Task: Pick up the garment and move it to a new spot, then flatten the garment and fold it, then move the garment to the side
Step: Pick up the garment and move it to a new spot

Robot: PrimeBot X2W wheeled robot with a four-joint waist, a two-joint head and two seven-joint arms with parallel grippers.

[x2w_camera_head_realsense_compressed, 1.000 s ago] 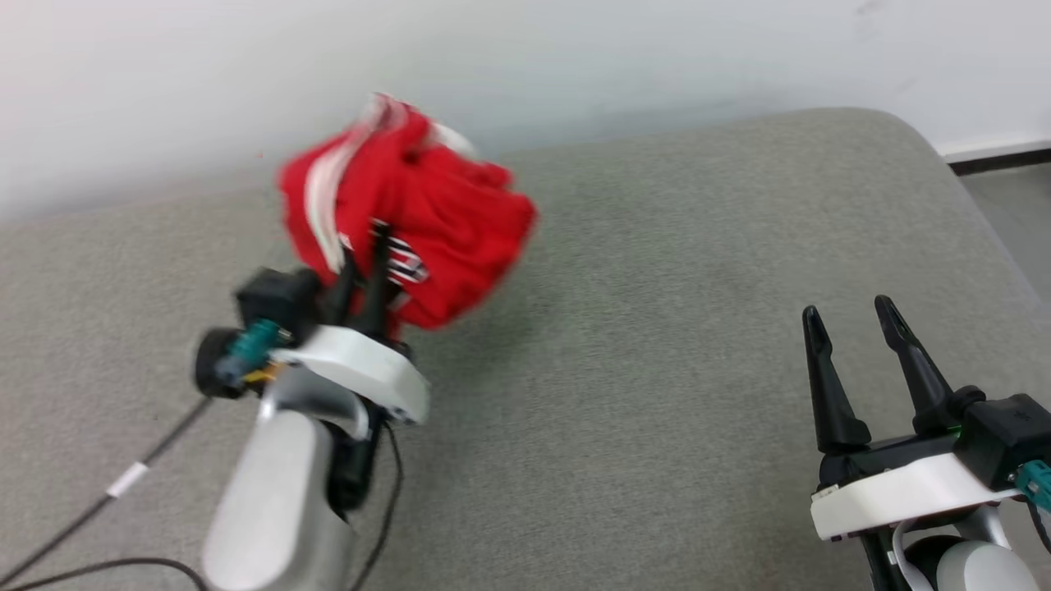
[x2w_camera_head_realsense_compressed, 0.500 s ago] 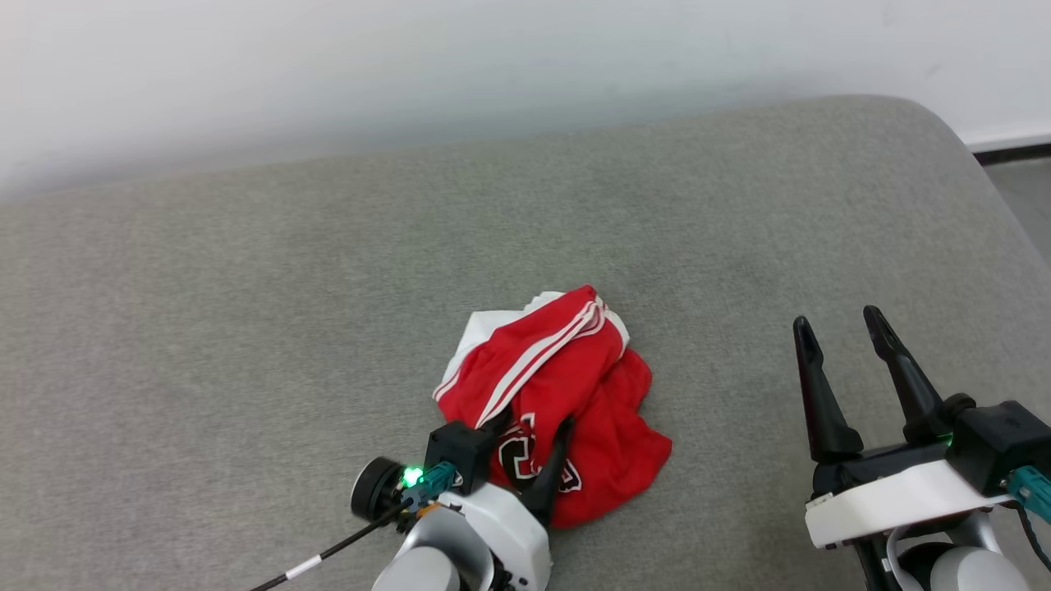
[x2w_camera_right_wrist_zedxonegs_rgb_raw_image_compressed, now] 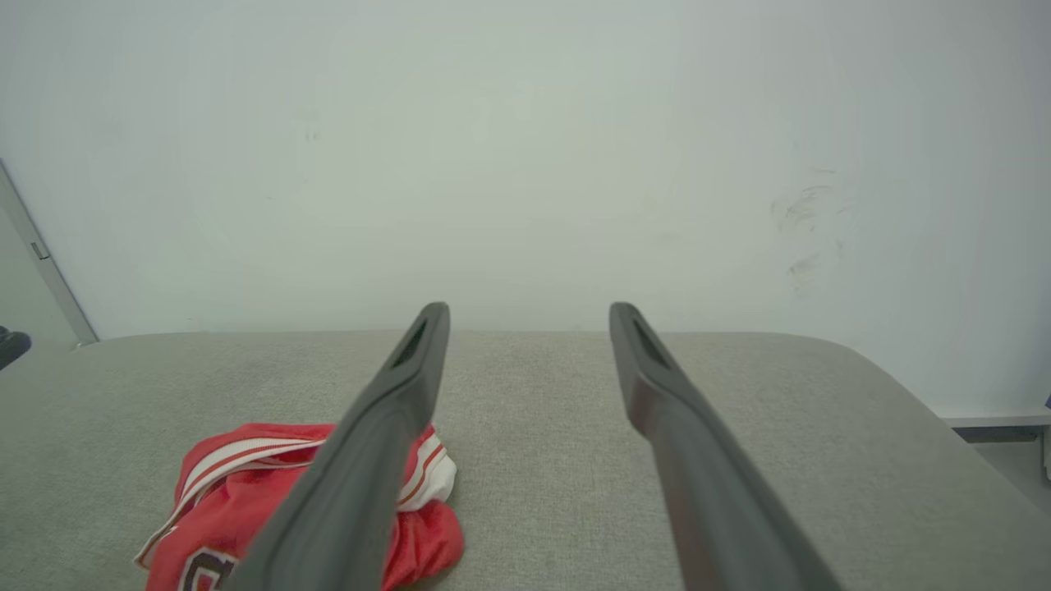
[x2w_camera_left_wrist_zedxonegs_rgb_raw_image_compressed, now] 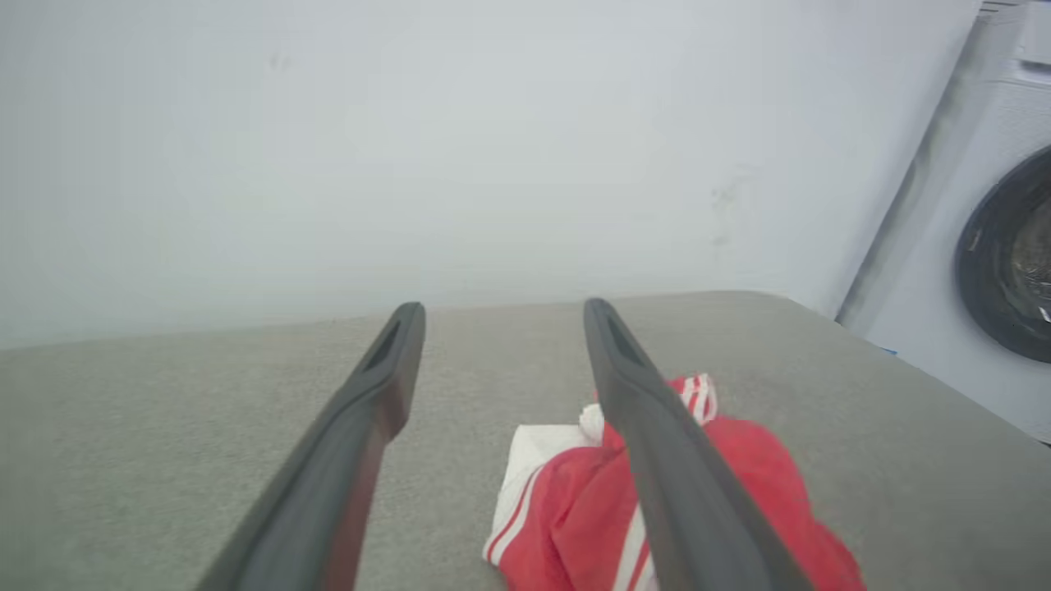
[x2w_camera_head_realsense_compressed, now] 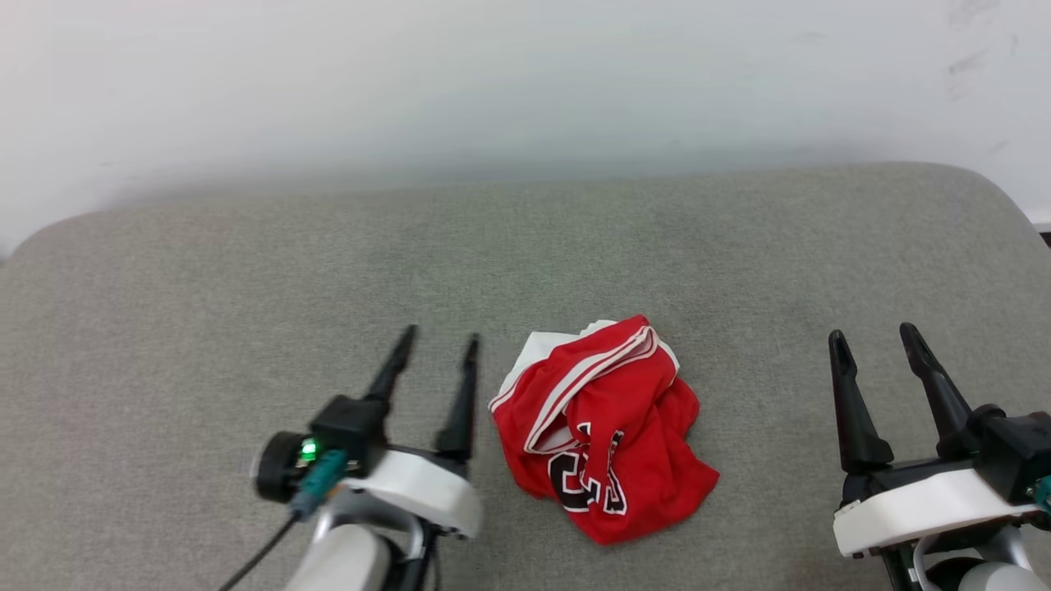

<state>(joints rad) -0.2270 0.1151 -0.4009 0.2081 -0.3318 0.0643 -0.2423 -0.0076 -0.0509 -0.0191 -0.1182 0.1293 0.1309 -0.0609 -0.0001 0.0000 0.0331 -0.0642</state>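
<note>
The left gripper [x2w_camera_head_realsense_compressed: 441, 333] is letting go! A second ago it was carrying the garment [x2w_camera_head_realsense_compressed: 603, 427] in the air. Now its fingers are standing wide apart and empty, just left of the crumpled red jersey, which is lying on the grey cushion [x2w_camera_head_realsense_compressed: 246, 271] with its lettering up. The right gripper [x2w_camera_head_realsense_compressed: 872, 332] is hovering spread and empty, well off to the right. A white wall [x2w_camera_head_realsense_compressed: 493, 82] is running behind, and a washing machine [x2w_camera_left_wrist_zedxonegs_rgb_raw_image_compressed: 985, 246] is standing past the cushion's end. In the left wrist view, one finger is covering part of the jersey.
</note>
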